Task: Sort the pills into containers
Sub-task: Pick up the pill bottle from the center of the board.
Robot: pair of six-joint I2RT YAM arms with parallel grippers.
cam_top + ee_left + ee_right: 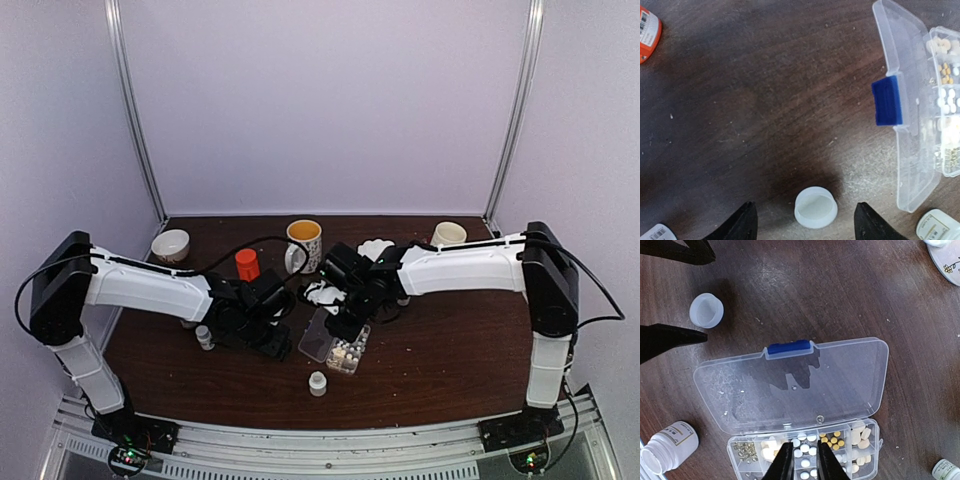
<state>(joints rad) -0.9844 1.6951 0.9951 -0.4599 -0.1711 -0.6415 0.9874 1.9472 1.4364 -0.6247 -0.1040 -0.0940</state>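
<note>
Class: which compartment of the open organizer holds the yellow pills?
The compartment next to the lid, between the white round pills and the larger cream ones; only its pills are yellow.

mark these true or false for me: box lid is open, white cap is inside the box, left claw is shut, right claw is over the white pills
1. The clear flat plastic organizer box has its lid folded open. True.
2. The small white round cap lies inside the box. False: it sits on the dark wooden table, beside the box.
3. The left claw is shut. False: its jaws stand wide apart, with the cap between them.
4. The right claw is over the compartment of round white pills. True; its fingers are close together there, and whether they hold a pill cannot be told.
</note>
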